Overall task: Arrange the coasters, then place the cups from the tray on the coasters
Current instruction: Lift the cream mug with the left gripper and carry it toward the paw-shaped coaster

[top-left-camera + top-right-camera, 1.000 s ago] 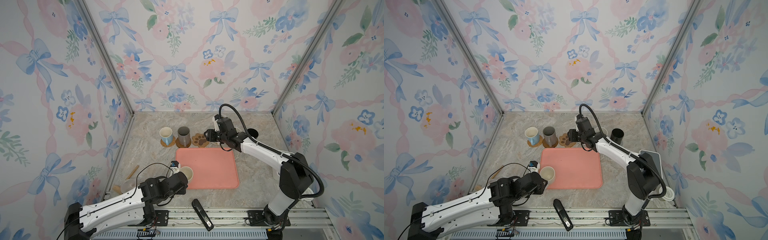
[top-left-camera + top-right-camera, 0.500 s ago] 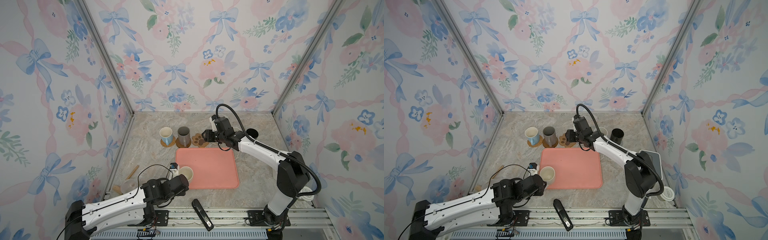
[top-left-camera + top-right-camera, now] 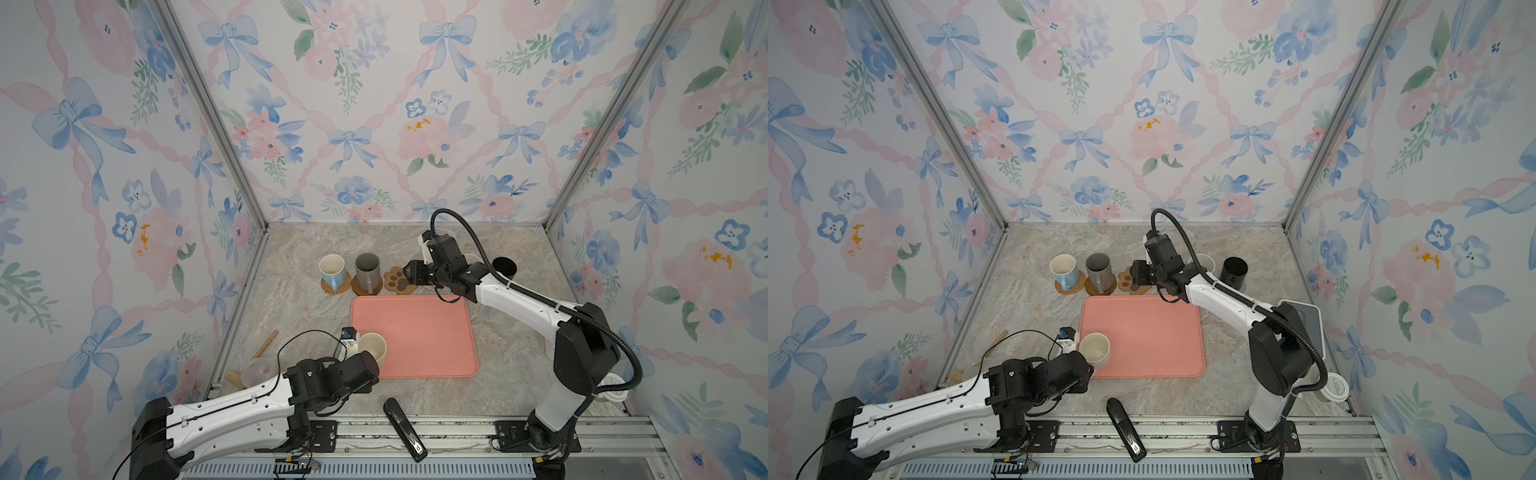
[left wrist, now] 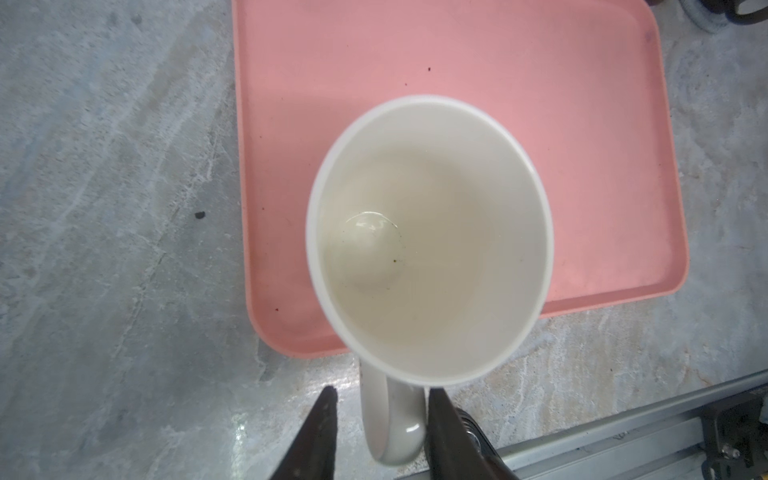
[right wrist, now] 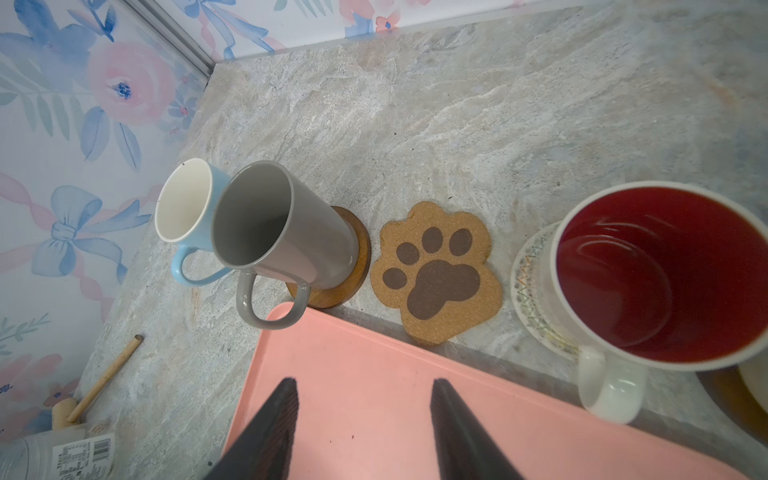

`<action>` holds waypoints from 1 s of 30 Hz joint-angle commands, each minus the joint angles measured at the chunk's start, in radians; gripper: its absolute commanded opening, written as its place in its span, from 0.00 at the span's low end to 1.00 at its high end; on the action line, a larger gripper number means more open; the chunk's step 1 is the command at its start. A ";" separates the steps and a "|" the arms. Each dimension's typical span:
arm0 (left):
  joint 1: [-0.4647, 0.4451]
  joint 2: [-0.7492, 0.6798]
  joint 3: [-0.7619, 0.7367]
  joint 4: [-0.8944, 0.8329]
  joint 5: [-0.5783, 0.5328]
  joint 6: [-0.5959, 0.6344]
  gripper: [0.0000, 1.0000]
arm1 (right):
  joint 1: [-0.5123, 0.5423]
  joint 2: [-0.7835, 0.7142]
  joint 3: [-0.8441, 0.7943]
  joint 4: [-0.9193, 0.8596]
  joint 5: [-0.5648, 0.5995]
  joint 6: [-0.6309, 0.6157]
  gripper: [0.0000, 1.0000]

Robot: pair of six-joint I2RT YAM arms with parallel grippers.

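My left gripper (image 4: 380,392) spread astride handle of cream ceramic mug (image 4: 428,237), near-left corner of salmon-pink rectangular tray (image 4: 498,62) | my right gripper (image 5: 361,386) spread, empty | risk: uneven pinch twists mug, tipping it before brown cork paw-print coaster (image 5: 436,270).

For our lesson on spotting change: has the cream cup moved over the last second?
No. The cream cup stands at the same near-left corner of the tray as before, in both top views.
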 commanded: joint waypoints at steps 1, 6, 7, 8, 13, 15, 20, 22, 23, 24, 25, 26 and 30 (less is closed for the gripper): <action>-0.008 0.013 0.005 -0.022 -0.005 -0.016 0.33 | 0.012 -0.045 0.016 -0.018 0.024 -0.020 0.55; -0.010 0.013 0.009 -0.022 -0.016 -0.021 0.36 | 0.014 -0.081 -0.007 -0.005 0.041 -0.024 0.55; -0.010 0.014 0.013 -0.022 -0.022 -0.020 0.36 | 0.014 -0.085 -0.014 -0.004 0.047 -0.027 0.55; -0.010 0.014 0.018 -0.022 -0.028 -0.020 0.37 | 0.012 -0.084 -0.021 -0.003 0.055 -0.029 0.56; -0.010 0.036 0.046 -0.020 -0.041 -0.010 0.38 | 0.003 -0.142 -0.050 -0.010 0.086 -0.039 0.57; -0.010 0.054 0.051 -0.022 -0.043 -0.007 0.39 | -0.004 -0.157 -0.068 0.001 0.087 -0.037 0.58; -0.010 0.094 0.068 -0.020 -0.052 -0.011 0.40 | -0.020 -0.170 -0.093 0.013 0.071 -0.031 0.59; -0.010 0.106 0.076 -0.020 -0.048 -0.010 0.40 | -0.024 -0.175 -0.102 0.017 0.066 -0.031 0.59; -0.010 0.111 0.080 -0.020 -0.046 -0.011 0.40 | -0.025 -0.179 -0.106 0.022 0.063 -0.029 0.59; -0.011 0.116 0.081 -0.021 -0.044 -0.011 0.41 | -0.026 -0.183 -0.112 0.025 0.061 -0.029 0.59; -0.009 0.121 0.083 -0.021 -0.042 -0.009 0.41 | -0.027 -0.186 -0.114 0.027 0.060 -0.030 0.59; -0.010 0.127 0.082 -0.021 -0.040 -0.008 0.40 | -0.028 -0.190 -0.121 0.030 0.060 -0.029 0.59; -0.010 0.159 0.087 -0.020 -0.037 -0.007 0.41 | -0.034 -0.210 -0.144 0.041 0.062 -0.027 0.59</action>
